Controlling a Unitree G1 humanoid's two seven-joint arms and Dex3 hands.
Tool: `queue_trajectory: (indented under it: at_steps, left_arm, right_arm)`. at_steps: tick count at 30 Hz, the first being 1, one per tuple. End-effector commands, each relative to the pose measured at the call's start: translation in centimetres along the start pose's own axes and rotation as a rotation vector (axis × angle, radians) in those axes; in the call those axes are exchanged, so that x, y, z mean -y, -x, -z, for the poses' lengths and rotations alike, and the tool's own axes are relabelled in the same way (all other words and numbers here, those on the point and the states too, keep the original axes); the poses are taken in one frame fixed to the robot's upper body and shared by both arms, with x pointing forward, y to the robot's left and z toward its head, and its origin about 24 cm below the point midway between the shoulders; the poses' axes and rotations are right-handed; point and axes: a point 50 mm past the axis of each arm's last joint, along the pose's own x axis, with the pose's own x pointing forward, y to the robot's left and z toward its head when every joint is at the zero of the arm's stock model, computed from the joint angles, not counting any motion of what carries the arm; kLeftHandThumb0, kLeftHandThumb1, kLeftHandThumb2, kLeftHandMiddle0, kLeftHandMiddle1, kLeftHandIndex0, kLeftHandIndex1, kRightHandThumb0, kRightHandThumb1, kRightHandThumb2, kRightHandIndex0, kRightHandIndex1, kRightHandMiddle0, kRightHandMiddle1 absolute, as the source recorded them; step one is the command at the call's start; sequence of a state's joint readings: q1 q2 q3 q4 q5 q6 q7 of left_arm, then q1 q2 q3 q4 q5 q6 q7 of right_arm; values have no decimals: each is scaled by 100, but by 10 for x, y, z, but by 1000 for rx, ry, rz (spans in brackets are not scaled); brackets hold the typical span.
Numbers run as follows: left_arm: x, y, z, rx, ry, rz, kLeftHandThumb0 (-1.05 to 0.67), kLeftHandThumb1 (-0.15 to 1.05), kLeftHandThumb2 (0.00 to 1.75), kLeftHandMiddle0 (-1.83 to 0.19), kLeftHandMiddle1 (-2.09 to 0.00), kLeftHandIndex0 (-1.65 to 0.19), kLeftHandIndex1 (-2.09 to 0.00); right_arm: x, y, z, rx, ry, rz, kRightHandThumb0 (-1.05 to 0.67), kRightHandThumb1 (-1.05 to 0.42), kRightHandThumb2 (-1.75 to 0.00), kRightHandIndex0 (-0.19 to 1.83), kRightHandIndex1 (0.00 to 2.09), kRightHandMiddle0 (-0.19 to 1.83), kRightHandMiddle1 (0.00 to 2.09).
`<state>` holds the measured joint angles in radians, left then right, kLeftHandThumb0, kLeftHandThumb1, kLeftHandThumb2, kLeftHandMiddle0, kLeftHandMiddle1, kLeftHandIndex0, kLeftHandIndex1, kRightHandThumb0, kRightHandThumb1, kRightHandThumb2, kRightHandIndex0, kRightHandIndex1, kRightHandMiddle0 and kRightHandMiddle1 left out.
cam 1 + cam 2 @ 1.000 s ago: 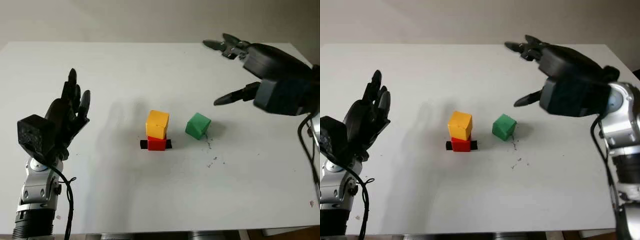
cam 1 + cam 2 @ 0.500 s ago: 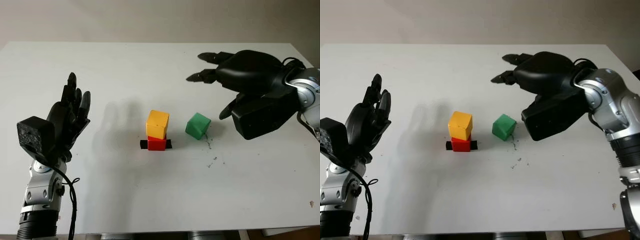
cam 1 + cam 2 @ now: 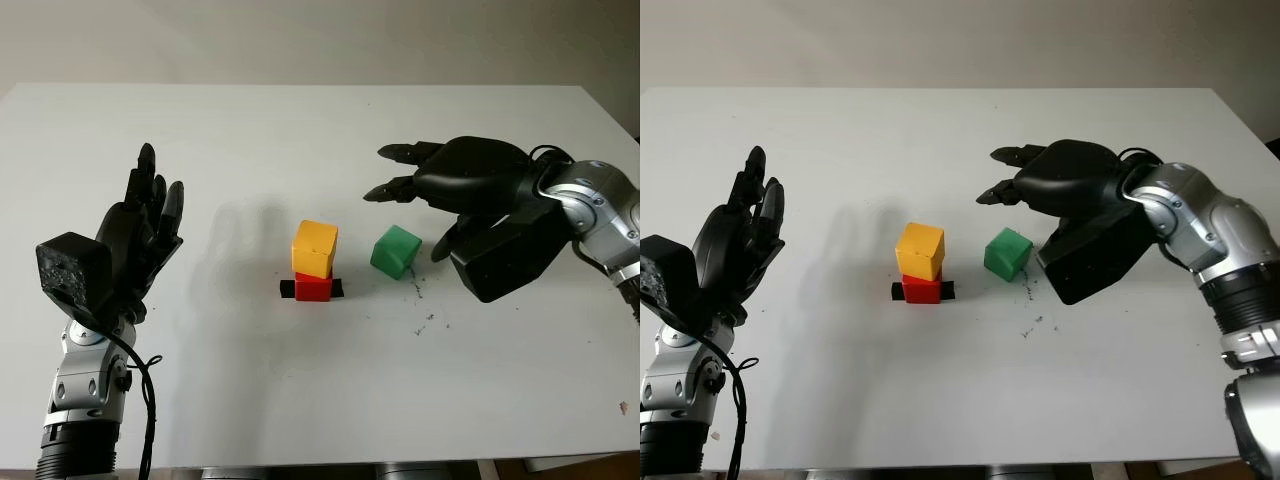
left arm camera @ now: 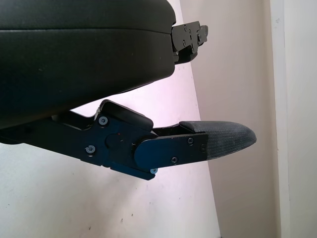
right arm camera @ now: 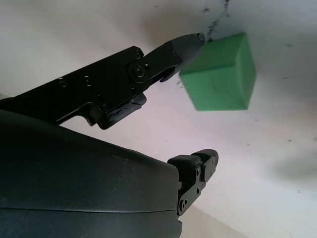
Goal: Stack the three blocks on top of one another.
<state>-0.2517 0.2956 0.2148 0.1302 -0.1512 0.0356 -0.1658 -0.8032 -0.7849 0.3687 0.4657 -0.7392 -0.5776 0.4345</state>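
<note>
Right hand [image 3: 455,195], open and holding nothing, hovers just beside the green cube-shaped block [image 3: 396,251] on the white worktop [image 3: 300,390]. Beyond that block from the right hand, a yellow cube block [image 3: 315,247] sits on a red block [image 3: 313,288]. Left hand [image 3: 135,235] is open, raised well apart from them.

A wide white surface [image 3: 300,400] is taking up nearly the whole scene, and its far edge is running straight across the upper part of the head views. Behind this edge a plain beige wall [image 3: 320,40] is rising, without any marks on it. Soft, even light is falling from above and is leaving faint grey shadows [image 3: 245,225] on the surface. Some small dark specks and scratches [image 3: 428,322] are lying on the white top. At the near right corner the surface is ending, and a brownish floor [image 3: 590,466] is showing below it.
</note>
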Motion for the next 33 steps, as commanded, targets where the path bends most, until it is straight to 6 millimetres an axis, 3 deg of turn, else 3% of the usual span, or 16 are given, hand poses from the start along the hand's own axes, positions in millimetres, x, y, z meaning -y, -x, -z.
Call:
queue_trajectory:
  at_steps: [1,10,22,23,25,27,33]
  left_arm:
    - [1,-1,-5,27,-6,5,-75,105,54,19,-5,19,-4]
    - [2,1,-4,40,-10,15,-71,105,55,19,-5,19,-3]
    - [3,2,-3,42,-8,18,-69,105,54,19,-5,19,-3]
    - [3,2,-3,41,-9,21,-69,105,54,19,-5,19,-3]
    - [4,2,-3,39,-9,23,-69,105,54,19,-5,19,-4]
    - [5,1,-3,40,-12,24,-68,105,54,19,-5,18,-4]
    - [6,1,-5,49,-15,25,-69,105,54,19,-4,19,-2]
  right_arm:
    - [-8,-1,-1,15,-23,5,-52,-84,-5,1,6,39,11]
    - [-28,-6,-6,43,-11,2,-56,-89,-6,2,6,41,10]
    - [-36,-7,-7,80,5,50,-51,-87,-5,11,8,64,21]
    - [-37,-7,-6,82,4,63,-50,-87,-5,13,8,69,26]
    - [-35,-7,-6,87,6,87,-47,-89,-5,17,6,55,100]
    - [-34,-7,-5,86,6,97,-43,-92,-6,20,6,45,129]
    - [-29,-5,-2,82,21,117,-39,-96,-6,25,7,44,129]
